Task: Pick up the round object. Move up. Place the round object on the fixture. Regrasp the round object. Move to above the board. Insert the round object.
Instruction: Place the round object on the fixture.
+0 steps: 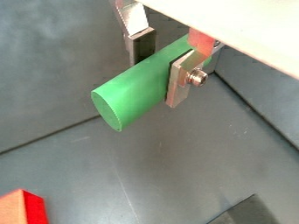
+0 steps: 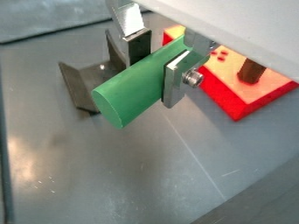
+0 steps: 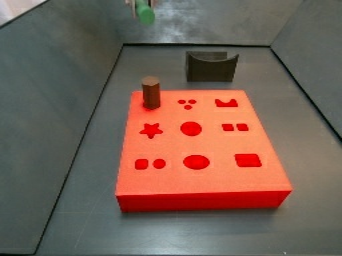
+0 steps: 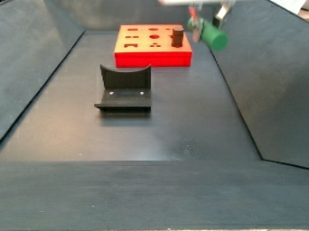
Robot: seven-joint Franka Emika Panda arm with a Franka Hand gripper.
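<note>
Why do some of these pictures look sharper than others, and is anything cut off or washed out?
In both wrist views the green peg in the gripper is fairly sharp, with the floor behind softer. In a side view the peg is blurred and cropped at the frame's edge, while the red board is evenly lit. In a side view the fixture is dim, its detail lost.

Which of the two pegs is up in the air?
The green peg, held sideways in the gripper above the floor. The short brown peg stands upright in the red board.
</note>
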